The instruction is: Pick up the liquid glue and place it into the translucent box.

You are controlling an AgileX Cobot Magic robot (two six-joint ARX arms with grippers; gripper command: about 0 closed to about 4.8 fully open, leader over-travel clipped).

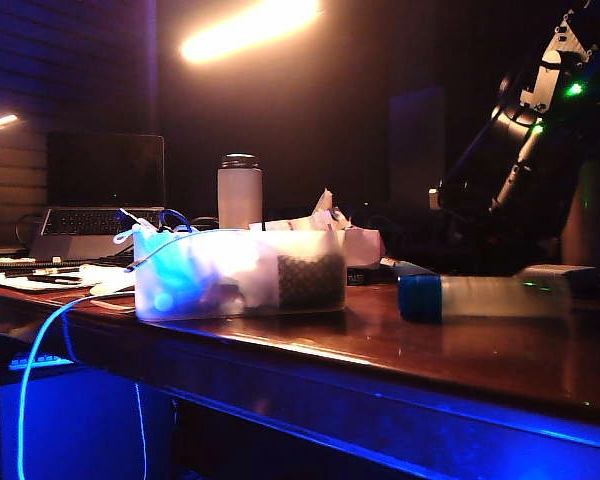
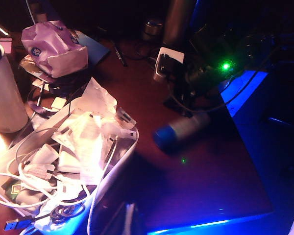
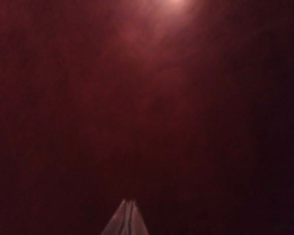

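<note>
Liquid glue (image 1: 485,298) lies on glossy table (image 1: 400,345); right fingers (image 3: 127,215) together.

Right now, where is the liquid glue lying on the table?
In the exterior view the liquid glue lies on its side on the right part of the table, its blue cap toward the translucent box, apart from it.

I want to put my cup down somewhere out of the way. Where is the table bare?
Bare wood runs along the front edge of the table, in front of the liquid glue and between it and the translucent box. Behind and left of the box it is crowded: tumbler, laptop, papers. The shut right gripper shows only dark tabletop.
</note>
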